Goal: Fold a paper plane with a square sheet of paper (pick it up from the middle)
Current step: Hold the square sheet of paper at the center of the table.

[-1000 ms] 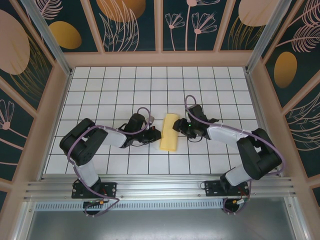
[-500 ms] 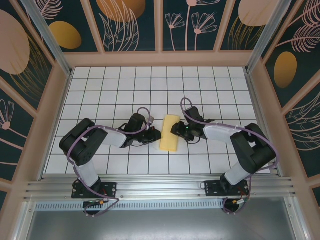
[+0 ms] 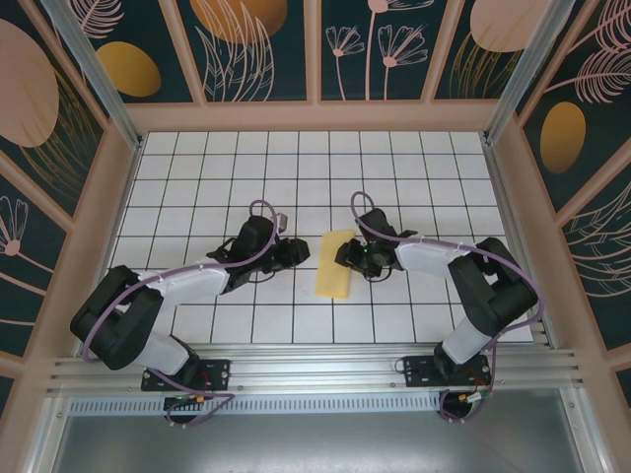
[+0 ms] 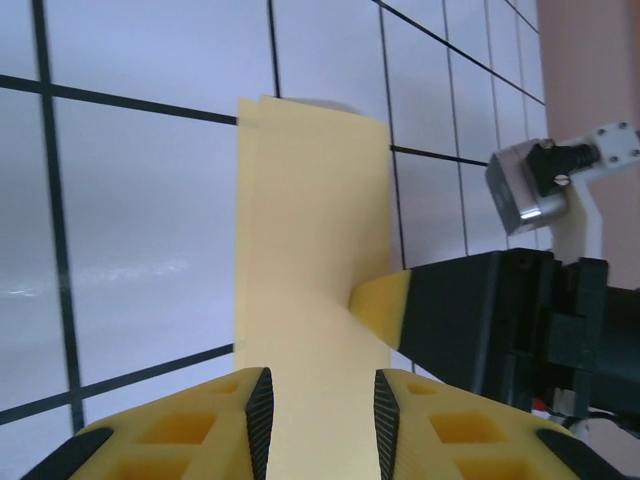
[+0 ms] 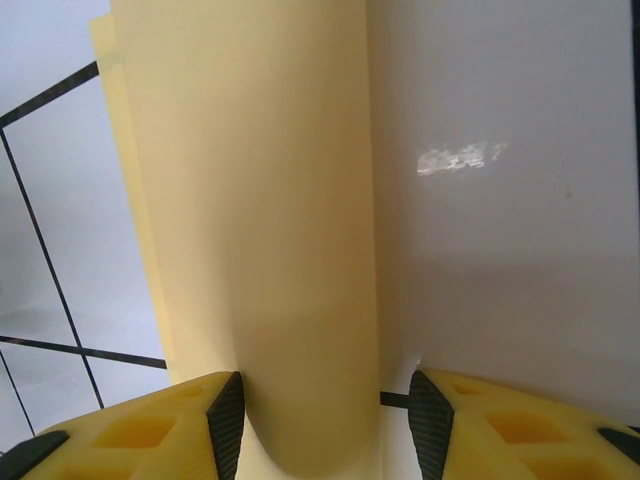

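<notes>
arms low, reaching inward; left tool [image 3: 299,253], right tool [image 3: 343,258] flank sheet [image 3: 331,274]

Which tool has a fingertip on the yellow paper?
The right tool: its fingertip overlaps the paper's edge; overhead, a gap separates the left tool from it.

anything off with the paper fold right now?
Yes. The thin yellow paper sheet, folded into a long strip, has misaligned layers: a sliver of one layer sticks out along one long edge. It also lies slightly askew on the gridded white table.
</notes>
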Action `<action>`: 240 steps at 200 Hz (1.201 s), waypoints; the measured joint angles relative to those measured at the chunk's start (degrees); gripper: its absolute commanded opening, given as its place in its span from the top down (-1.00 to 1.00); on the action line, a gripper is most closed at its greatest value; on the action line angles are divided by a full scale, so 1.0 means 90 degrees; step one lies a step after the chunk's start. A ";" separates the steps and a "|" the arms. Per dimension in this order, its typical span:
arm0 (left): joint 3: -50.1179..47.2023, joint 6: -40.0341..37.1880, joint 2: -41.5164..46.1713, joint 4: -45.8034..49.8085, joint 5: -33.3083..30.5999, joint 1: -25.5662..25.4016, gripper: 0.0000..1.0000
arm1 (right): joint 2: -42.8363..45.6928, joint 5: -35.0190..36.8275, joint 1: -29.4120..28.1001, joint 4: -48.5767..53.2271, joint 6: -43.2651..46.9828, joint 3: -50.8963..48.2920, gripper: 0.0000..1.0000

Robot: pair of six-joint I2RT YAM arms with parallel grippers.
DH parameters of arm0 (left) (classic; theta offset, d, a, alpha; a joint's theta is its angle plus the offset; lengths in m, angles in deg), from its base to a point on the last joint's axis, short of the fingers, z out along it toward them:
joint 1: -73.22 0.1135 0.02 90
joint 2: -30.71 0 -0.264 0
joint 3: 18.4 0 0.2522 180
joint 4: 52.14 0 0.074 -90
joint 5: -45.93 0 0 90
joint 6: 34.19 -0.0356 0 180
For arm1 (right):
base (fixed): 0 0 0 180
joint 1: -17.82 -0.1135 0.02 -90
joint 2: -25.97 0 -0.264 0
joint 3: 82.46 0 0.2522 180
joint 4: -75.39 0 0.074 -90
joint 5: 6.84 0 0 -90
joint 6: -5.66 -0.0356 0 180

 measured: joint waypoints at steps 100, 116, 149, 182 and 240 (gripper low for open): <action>-0.0029 -0.0061 0.0012 0.0442 -0.0464 0.0000 0.29 | -0.0240 0.0172 -0.0121 0.0486 0.0170 0.0391 -0.16; -0.0029 -0.0075 0.0012 0.0459 -0.0466 0.0000 0.29 | -0.0284 0.0194 -0.0131 0.0568 0.0172 0.0452 -0.15; -0.0029 -0.0097 0.0012 0.0476 -0.0466 0.0000 0.29 | -0.0342 0.0284 -0.0168 0.0675 0.0170 0.0537 -0.16; -0.0029 -0.0112 0.0012 0.0476 -0.0464 0.0000 0.30 | -0.0384 0.0335 -0.0189 0.0765 0.0165 0.0597 -0.16; -0.0029 -0.0121 0.0005 0.0474 -0.0408 0.0000 0.34 | -0.0442 0.0495 -0.0248 0.0879 0.0165 0.0675 -0.14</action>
